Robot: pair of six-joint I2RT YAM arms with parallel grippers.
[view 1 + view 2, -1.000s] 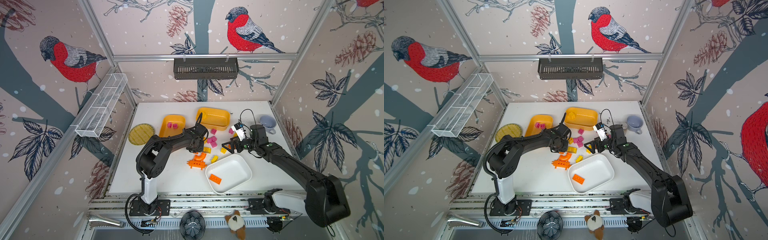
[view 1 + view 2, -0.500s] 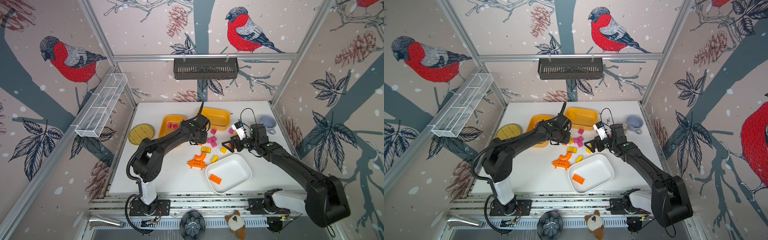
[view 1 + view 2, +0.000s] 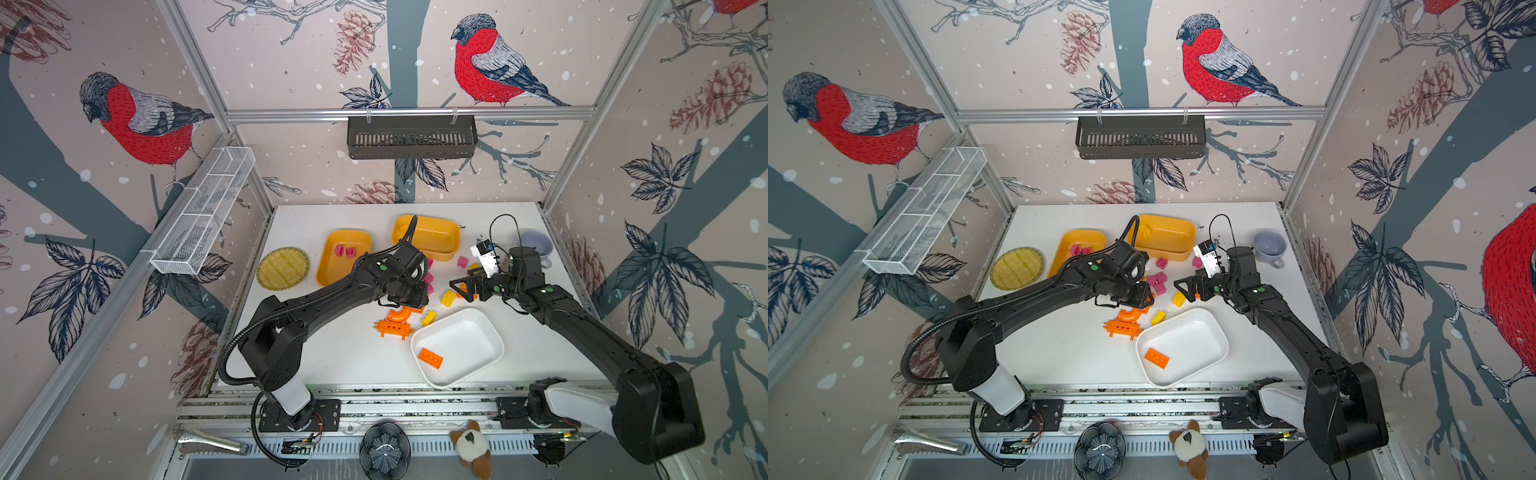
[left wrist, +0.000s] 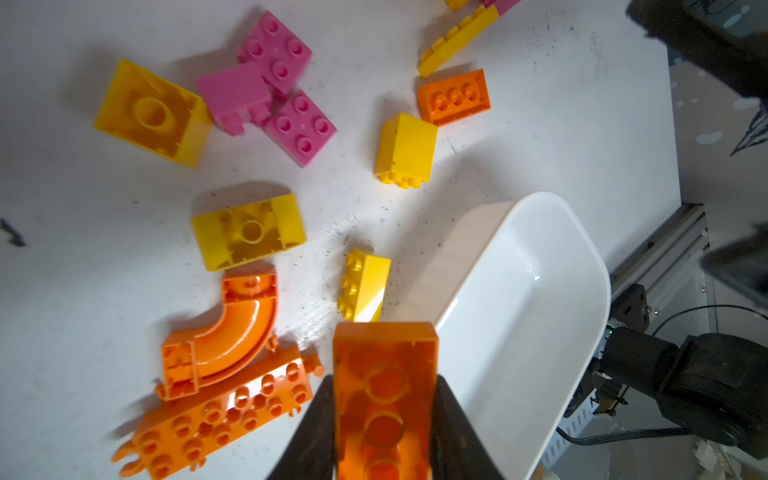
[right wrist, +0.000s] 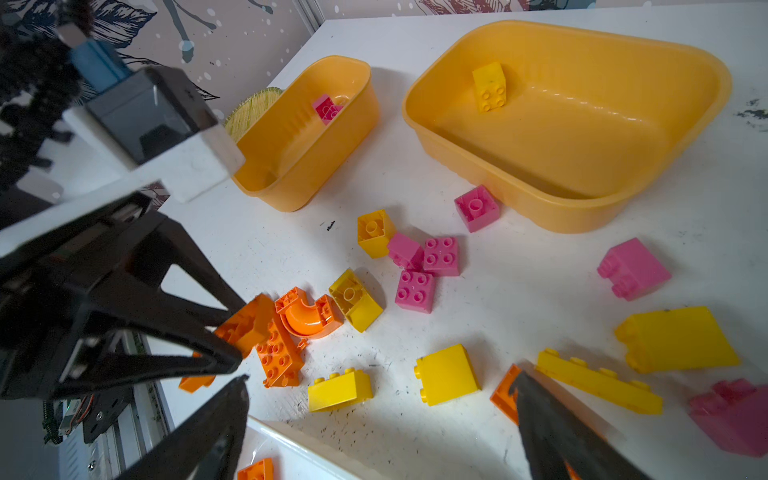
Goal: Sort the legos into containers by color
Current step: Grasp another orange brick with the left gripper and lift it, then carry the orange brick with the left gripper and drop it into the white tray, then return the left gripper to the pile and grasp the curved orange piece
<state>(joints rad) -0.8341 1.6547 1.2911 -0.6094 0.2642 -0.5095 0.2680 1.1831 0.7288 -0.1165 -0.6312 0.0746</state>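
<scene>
Legos lie loose on the table between my two grippers. My left gripper pinches an orange brick by its long sides. Just past its tips sits a yellow block. On one side are the orange arch and spiky bar, and on the other the white tub. My right gripper is spread wide, holding nothing. Beyond both stand two yellow-orange tubs, one with pink bricks in it.
</scene>
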